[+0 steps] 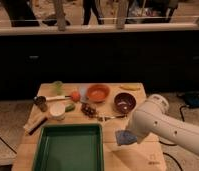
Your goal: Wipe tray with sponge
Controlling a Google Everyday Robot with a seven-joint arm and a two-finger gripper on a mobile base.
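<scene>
1. Sponge (124, 138) located at the tip of the white arm (165, 125), over the wooden table (138, 156), just beside the right rim of the dark-green tray (68, 150) and not over it.
2. Long axis of the sponge read as roughly left-right across the view (tilt too fine to settle); left end pointing at the tray.
3. Gripper (130, 134) clamped on the sponge, reaching in from the right; sponge seated at its leftmost, lowest end, nearest the tray.
4. Tray at the front left of the table, near edge cut off by the bottom of the view.
5. Behind the tray: white cup (57, 111), small green lump (69, 107), orange bowl (98, 92), dark bowl (125, 102), all well apart from the gripper.
</scene>
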